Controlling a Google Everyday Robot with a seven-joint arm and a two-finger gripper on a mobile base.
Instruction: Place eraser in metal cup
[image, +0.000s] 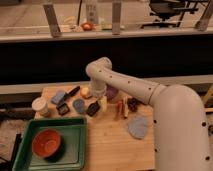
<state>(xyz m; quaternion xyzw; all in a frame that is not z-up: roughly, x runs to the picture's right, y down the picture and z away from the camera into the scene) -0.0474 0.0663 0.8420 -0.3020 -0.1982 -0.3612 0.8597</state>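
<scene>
The eraser (93, 108) is a small black block lying tilted on the wooden table (107, 145), left of centre. The metal cup (79, 105) is a short dark grey-blue cylinder standing just left of the eraser and close to it. My white arm reaches in from the right, bends high at the back and comes down to the gripper (99, 98). The gripper hangs low over the table just above and right of the eraser, beside the purple bowl (112, 93). I cannot make out anything held in it.
A white paper cup (40, 106), a pale blue flat block (58, 96), a black squarish piece (63, 108) and an orange item (86, 92) stand on the left. A green tray (70, 150) holds a red bowl (46, 142). A grey cloth (138, 126) lies on the right.
</scene>
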